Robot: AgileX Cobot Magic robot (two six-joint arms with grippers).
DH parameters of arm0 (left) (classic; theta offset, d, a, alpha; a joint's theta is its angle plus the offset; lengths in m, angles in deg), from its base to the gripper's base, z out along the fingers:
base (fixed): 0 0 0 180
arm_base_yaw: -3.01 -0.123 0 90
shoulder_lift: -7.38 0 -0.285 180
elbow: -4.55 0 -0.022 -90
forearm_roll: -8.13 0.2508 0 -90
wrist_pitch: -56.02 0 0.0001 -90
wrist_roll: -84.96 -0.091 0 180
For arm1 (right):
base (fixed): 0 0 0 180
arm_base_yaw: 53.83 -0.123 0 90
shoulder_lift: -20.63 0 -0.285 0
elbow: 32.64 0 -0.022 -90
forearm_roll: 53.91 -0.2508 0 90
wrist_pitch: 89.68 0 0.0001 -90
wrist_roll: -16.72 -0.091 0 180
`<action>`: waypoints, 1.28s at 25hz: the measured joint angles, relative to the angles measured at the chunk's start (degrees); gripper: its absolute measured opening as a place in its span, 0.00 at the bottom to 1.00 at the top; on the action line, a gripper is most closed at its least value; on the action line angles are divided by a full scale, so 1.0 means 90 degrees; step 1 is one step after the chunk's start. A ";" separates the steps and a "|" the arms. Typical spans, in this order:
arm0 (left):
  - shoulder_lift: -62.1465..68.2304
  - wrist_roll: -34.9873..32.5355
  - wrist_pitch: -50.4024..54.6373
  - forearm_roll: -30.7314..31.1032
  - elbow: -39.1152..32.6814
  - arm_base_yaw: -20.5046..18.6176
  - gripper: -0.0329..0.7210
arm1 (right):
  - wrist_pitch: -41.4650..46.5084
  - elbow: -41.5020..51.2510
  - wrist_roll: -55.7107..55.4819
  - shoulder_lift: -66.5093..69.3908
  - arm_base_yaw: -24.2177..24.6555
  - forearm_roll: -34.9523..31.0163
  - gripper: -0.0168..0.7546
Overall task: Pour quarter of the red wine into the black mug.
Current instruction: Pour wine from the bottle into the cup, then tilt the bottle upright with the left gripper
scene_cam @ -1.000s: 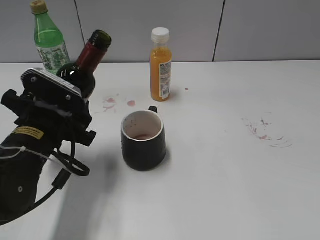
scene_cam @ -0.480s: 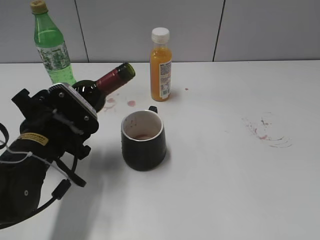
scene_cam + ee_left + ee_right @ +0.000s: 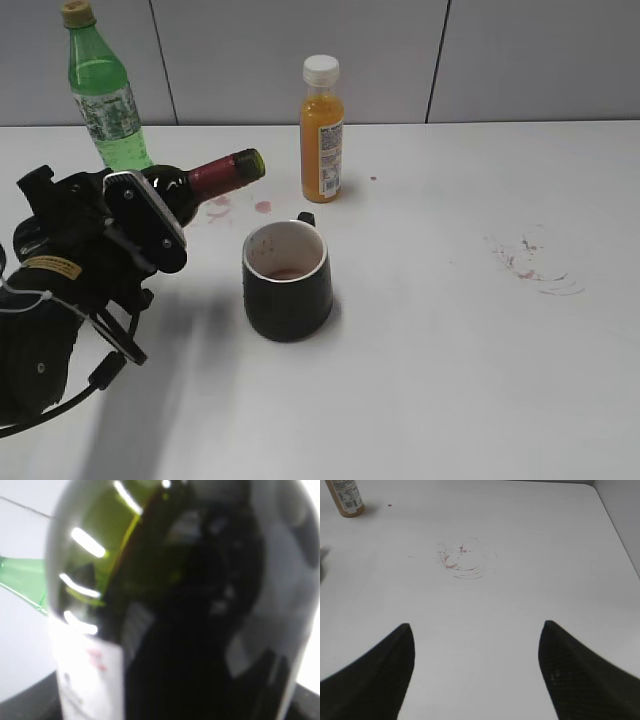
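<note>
My left gripper (image 3: 150, 215) is shut on the red wine bottle (image 3: 205, 176), a dark glass bottle with a dark red neck foil. The bottle lies tilted almost level, its open mouth pointing right, above and left of the black mug (image 3: 288, 280). The mug stands upright mid-table with a little reddish liquid at the bottom of its white inside. In the left wrist view the bottle's dark body and white label (image 3: 165, 630) fill the picture and hide the jaws. My right gripper (image 3: 476, 645) is open and empty above bare table.
A green plastic bottle (image 3: 101, 90) stands at the back left. An orange juice bottle (image 3: 321, 130) with a white cap stands behind the mug; it also shows in the right wrist view (image 3: 346, 499). Red wine stains mark the table (image 3: 535, 262) (image 3: 460, 560).
My left arm has tipped the wine bottle from a steep upright slant down to nearly level, neck swinging right toward the mug. The mug and other bottles have not moved.
</note>
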 joint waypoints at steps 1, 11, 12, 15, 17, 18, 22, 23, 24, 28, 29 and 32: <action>0.0000 -0.0085 0.0000 0.0068 0.0000 -0.0037 0.77 | 0.0000 0.0000 0.0000 0.0000 0.0000 0.0000 0.78; 0.0000 -0.1197 0.0000 0.0516 0.0000 -0.0211 0.77 | 0.0000 0.0000 0.0000 0.0000 0.0000 0.0000 0.78; 0.0000 -0.1258 0.0000 0.0516 0.0000 -0.0211 0.77 | 0.0000 0.0000 0.0000 0.0000 0.0000 0.0000 0.78; 0.0000 -0.1477 0.0000 0.0523 0.0000 -0.0211 0.77 | 0.0000 0.0000 0.0000 0.0000 0.0000 0.0000 0.78; 0.0000 -0.1551 0.0000 0.0523 0.0000 -0.0211 0.77 | 0.0000 0.0000 0.0000 0.0000 0.0000 0.0000 0.78; 0.0000 -0.1603 0.0000 0.0523 0.0000 -0.0211 0.77 | 0.0000 0.0000 0.0000 0.0000 0.0000 0.0000 0.78; 0.0000 -0.1968 0.0000 0.0523 0.0000 -0.0211 0.77 | 0.0000 0.0000 0.0000 0.0000 0.0000 0.0000 0.78; 0.0000 -0.2035 0.0000 0.0523 0.0000 -0.0211 0.77 | 0.0000 0.0000 0.0000 0.0000 0.0000 0.0000 0.78; 0.0000 -0.2126 0.0000 0.0523 0.0006 -0.0211 0.77 | 0.0000 0.0000 0.0000 0.0000 0.0000 0.0000 0.78; 0.0000 -0.2422 -0.0005 0.0552 0.0085 -0.0211 0.77 | 0.0000 0.0000 0.0000 0.0000 0.0000 0.0000 0.78; 0.0000 -0.2458 -0.0005 0.0569 0.0098 -0.0211 0.77 | 0.0000 0.0000 0.0000 0.0000 0.0000 0.0000 0.78; 0.0000 -0.2506 0.0000 0.0603 0.0104 -0.0211 0.77 | 0.0000 0.0000 0.0000 0.0000 0.0000 0.0000 0.78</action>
